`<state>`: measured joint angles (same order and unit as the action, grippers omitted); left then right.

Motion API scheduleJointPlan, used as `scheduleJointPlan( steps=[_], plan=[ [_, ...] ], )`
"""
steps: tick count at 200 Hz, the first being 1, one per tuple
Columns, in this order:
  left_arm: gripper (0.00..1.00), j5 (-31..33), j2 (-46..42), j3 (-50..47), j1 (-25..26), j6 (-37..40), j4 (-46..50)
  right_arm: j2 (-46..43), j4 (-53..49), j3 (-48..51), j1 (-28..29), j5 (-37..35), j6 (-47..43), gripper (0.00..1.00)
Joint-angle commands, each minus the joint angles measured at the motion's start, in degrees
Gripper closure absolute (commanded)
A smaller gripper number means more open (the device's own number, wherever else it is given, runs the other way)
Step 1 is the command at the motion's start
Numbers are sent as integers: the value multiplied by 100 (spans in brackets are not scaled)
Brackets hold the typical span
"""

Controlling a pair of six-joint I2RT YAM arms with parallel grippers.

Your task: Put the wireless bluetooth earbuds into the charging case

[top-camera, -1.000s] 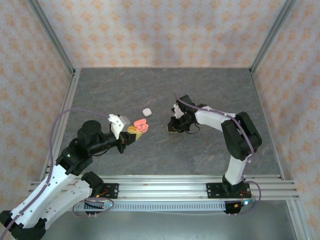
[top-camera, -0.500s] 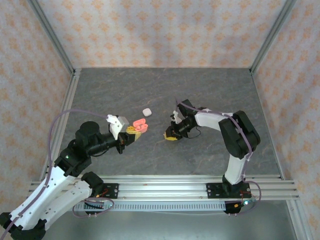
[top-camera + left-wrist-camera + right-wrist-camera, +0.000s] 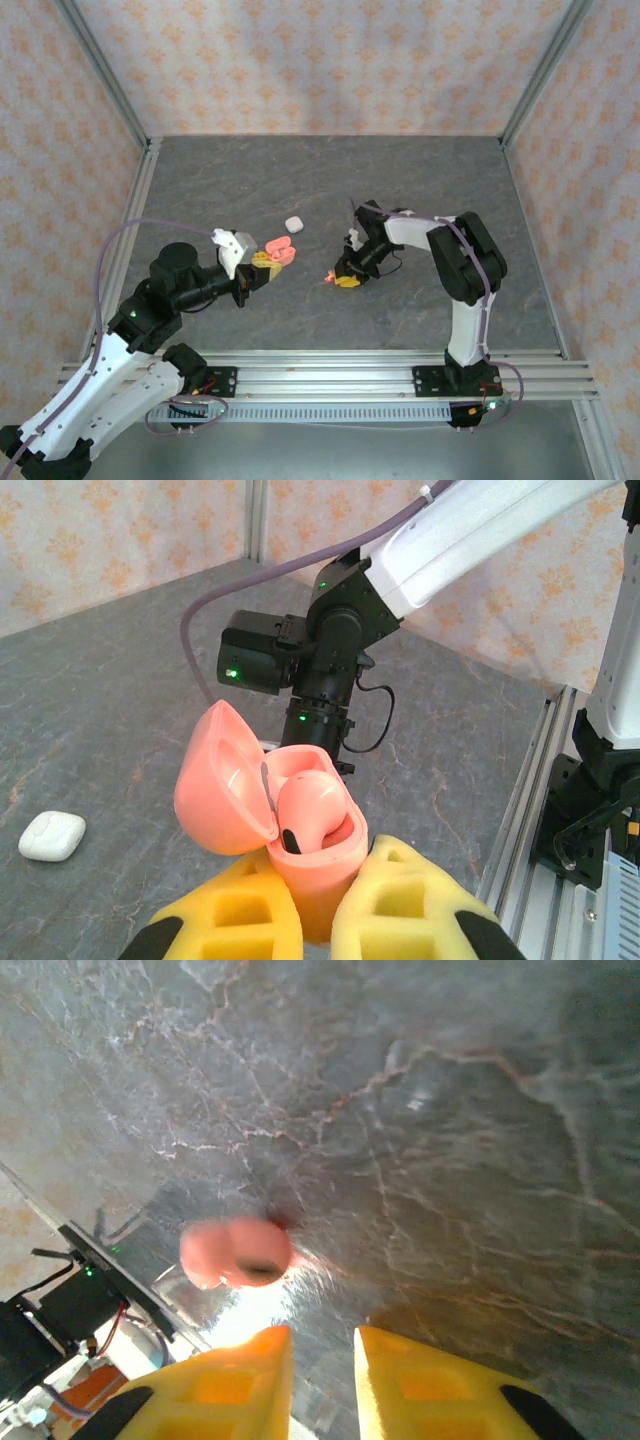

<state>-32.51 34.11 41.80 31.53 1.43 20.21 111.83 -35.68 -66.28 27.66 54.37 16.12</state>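
My left gripper (image 3: 315, 900) is shut on the base of a salmon-pink charging case (image 3: 300, 825), held above the table with its lid hinged open to the left. One pink earbud (image 3: 312, 802) sits in the case. In the top view this case (image 3: 280, 248) is left of centre, at the tip of my left gripper (image 3: 262, 263). My right gripper (image 3: 347, 281) is low over the table at the centre. Its yellow fingers (image 3: 230, 1385) stand slightly apart around my right gripper's (image 3: 322, 1360) empty gap. A second pink earbud (image 3: 237, 1251) lies blurred on the table just beyond the fingertips, also seen as a small pink earbud (image 3: 328, 277) from above.
A shut white case (image 3: 294, 223) lies on the grey table behind the pink case, and the same white case (image 3: 52, 836) is at the lower left in the left wrist view. The metal rail (image 3: 330, 365) runs along the near edge. Patterned walls enclose the table.
My right gripper has moved nearer and down to the table, and its jaws have parted a little. A pink earbud now lies free ahead of its tips. The left arm has stayed still.
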Motion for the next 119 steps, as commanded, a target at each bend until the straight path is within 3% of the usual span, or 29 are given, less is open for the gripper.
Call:
scheduleJointPlan(
  steps=[1,72,119],
  plan=[
    [100,-10,-53,189,13,34,-11,21,-463,-236,-116,-567,7,72],
    [100,0,-29,195,19,96,-12,-722,-478,-484,-75,-1489,192,68],
    [100,-27,-14,158,20,104,-24,-1125,-433,-559,508,-2479,-635,66]
  ],
)
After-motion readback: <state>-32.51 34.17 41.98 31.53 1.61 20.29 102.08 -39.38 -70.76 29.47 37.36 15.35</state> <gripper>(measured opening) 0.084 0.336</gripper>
